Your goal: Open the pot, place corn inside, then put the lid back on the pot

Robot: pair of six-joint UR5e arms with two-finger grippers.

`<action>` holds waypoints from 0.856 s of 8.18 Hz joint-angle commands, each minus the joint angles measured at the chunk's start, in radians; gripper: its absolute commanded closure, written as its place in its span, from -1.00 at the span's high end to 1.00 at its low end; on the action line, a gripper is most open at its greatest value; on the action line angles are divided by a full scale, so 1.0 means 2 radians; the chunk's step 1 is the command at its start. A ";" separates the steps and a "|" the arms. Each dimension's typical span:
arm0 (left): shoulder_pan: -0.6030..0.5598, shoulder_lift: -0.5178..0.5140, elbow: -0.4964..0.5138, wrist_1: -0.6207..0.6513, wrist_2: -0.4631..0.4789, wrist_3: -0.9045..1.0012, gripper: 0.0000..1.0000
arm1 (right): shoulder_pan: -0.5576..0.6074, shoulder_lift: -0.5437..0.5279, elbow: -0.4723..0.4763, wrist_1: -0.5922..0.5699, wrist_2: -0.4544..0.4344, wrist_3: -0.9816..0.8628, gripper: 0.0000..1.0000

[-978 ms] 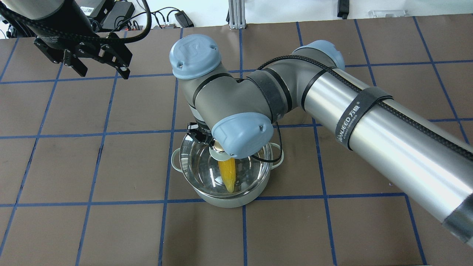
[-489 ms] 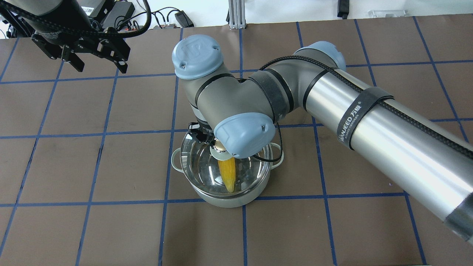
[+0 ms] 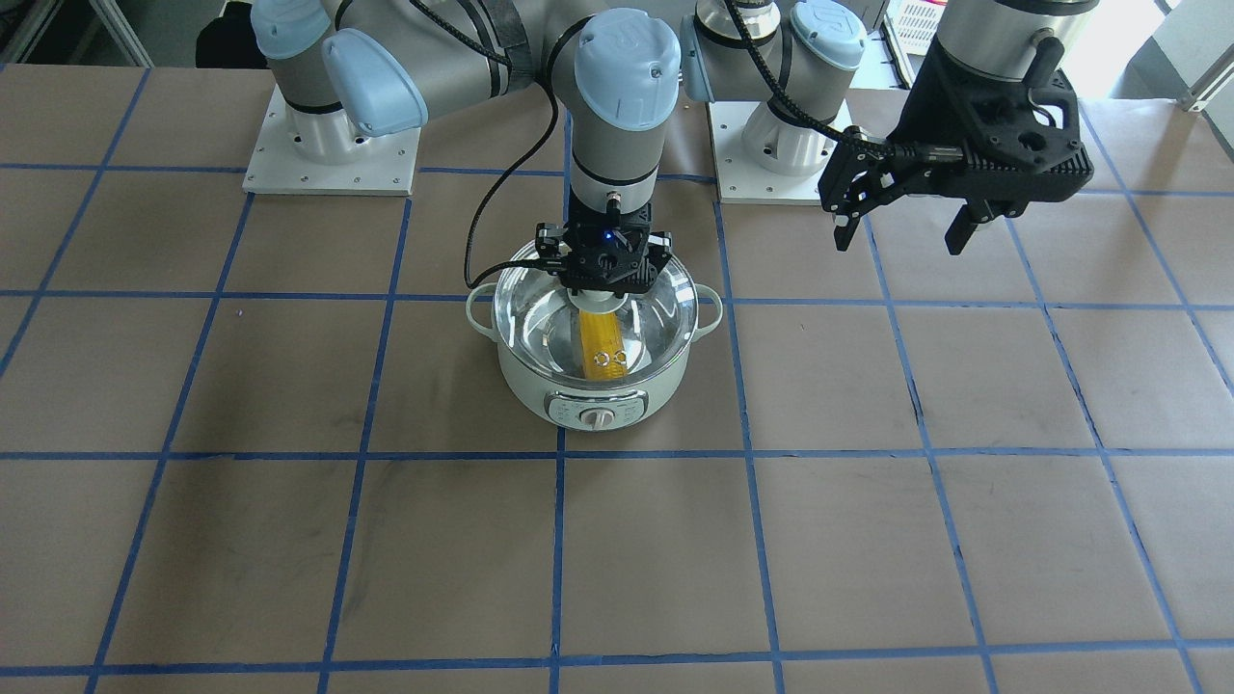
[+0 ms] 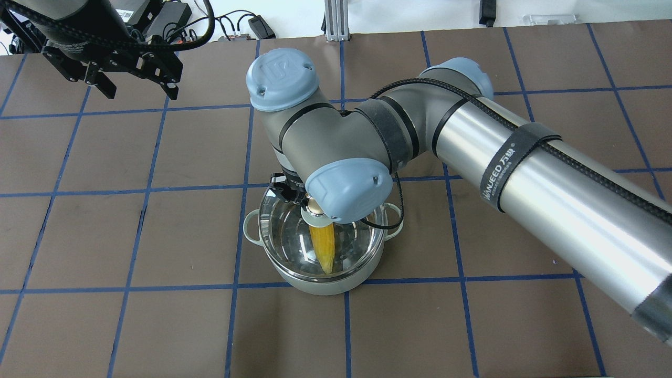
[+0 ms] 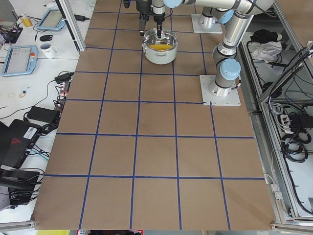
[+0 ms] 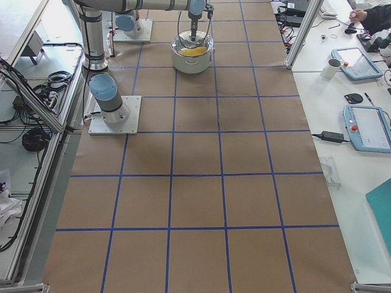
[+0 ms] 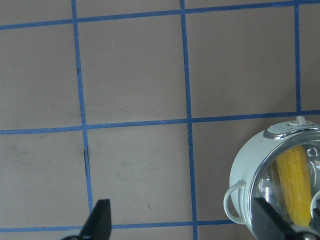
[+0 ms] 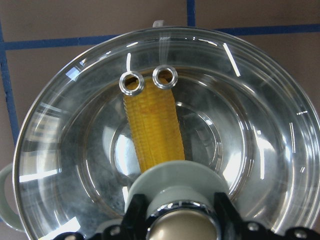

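Note:
The mint-green pot [image 3: 540, 390] stands mid-table, its control knob facing away from me. The yellow corn [image 3: 603, 337] lies inside it, seen through the glass lid [image 3: 549, 308] that covers the rim. My right gripper [image 3: 603, 284] is straight above the pot, shut on the lid's knob [image 8: 182, 192], with a finger on each side. In the right wrist view the corn [image 8: 152, 130] shows under the lid [image 8: 240, 100]. My left gripper [image 3: 899, 231] is open and empty, raised well to the pot's side. The left wrist view shows the pot [image 7: 250, 165] at its lower right.
My right arm's wrist [image 4: 349, 189] hides part of the pot in the overhead view. The arm mounting plates [image 3: 333, 159] sit behind the pot. Cables and power bricks [image 4: 168, 21] lie past the table's far edge. Side benches hold tablets [image 6: 366, 125].
My left gripper has moved a little farther from the pot, toward the table's far left corner. The right wrist and lid have shifted very slightly to the right over the pot.

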 commanded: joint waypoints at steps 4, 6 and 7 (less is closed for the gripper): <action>0.000 -0.004 -0.002 0.001 0.020 0.005 1.00 | -0.001 -0.001 0.005 0.000 0.001 0.000 -0.24; 0.000 -0.004 -0.002 0.004 0.019 0.005 1.00 | -0.001 -0.002 0.005 -0.001 0.001 0.000 -0.22; -0.001 -0.004 -0.002 0.004 0.019 0.006 1.00 | -0.001 -0.003 0.005 -0.003 0.002 0.000 -0.22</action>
